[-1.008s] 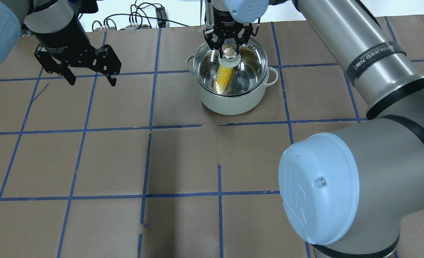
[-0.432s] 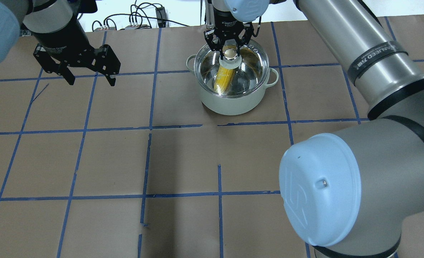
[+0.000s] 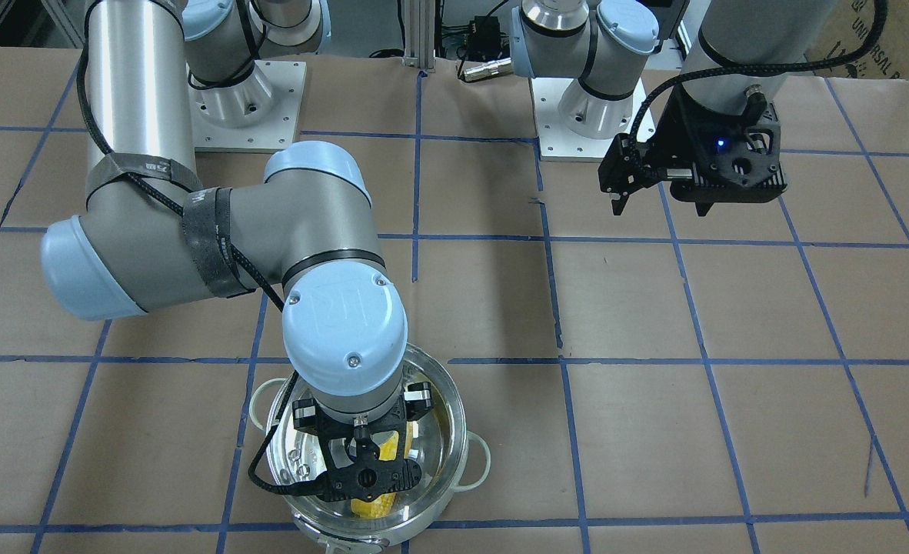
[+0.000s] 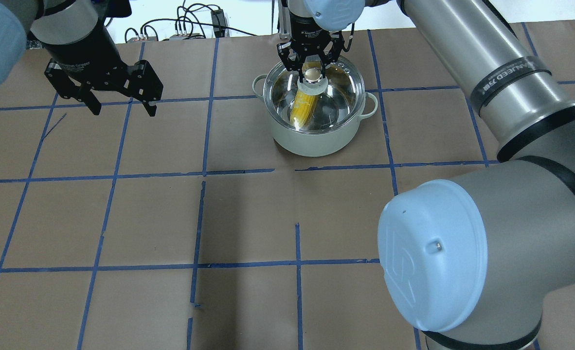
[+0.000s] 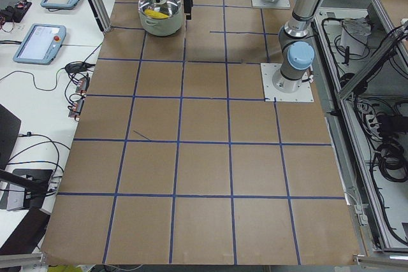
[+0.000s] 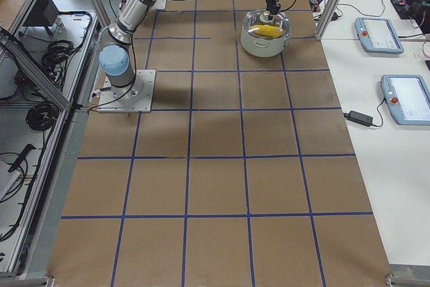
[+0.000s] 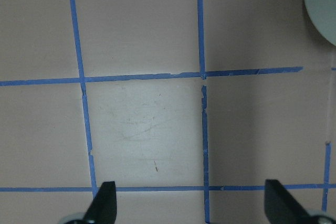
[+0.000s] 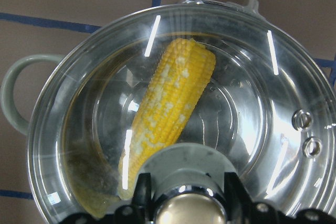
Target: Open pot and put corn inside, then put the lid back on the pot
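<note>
The pot point(image 4: 312, 141), pale outside and shiny inside with two loop handles, stands at the far middle of the table. The yellow corn point(image 4: 303, 108) lies inside it, also clear in the right wrist view point(image 8: 170, 108). The glass lid point(image 4: 341, 92) sits level over the pot's rim, and I cannot tell whether it rests on it. My right gripper point(image 4: 312, 73) is shut on the lid's knob from above, with a finger on each side point(image 8: 142, 187). My left gripper point(image 4: 120, 107) is open and empty, hovering above the table to the pot's left; it also shows in the left wrist view point(image 7: 191, 205).
Brown paper with a blue tape grid point(image 4: 205, 172) covers the table. Cables point(image 4: 185, 24) lie along the far edge behind the pot. My right arm's elbow point(image 4: 462, 253) bulks over the near right. Teach pendants point(image 6: 379, 35) lie on a side table.
The right gripper has held the lid at about the same height over the pot's rim. The left gripper has barely moved. The corn has stayed in the pot.
</note>
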Available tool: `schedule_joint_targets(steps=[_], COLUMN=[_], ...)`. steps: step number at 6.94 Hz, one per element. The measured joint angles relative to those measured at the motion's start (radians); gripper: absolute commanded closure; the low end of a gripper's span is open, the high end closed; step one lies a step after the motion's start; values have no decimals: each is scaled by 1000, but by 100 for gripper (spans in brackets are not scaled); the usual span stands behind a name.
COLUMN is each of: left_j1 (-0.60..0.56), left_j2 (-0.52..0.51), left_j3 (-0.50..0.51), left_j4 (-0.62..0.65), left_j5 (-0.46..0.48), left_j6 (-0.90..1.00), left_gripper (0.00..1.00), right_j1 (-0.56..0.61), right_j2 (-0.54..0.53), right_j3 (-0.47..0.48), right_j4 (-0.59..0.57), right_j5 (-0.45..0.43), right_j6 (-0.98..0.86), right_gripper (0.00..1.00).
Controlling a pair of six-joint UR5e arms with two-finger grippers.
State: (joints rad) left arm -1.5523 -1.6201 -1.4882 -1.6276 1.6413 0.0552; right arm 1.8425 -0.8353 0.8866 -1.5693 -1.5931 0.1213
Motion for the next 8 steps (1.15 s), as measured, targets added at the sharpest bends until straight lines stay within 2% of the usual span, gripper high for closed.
schedule_joint_targets(steps=[1,5,7,8], left_j1=[0,0,0,0], left_j2=[0,1,1,2], left_j3=[-1,-1,-1,-1], left_j4=[0,-1,-1,-1], left_j5=[0,0,0,0], left_j6=[0,0,0,0], left_gripper=[0,0,0,0], right_j1=[0,-46,-134,-174], right_j2=[0,-40,-137,-210], right_j3=[0,-8,9,56], right_j4=[0,27,66,71], right_j5=[0,5,3,1], right_j6=[-2,-12,-41,-91], right_gripper=[3,0,1,1])
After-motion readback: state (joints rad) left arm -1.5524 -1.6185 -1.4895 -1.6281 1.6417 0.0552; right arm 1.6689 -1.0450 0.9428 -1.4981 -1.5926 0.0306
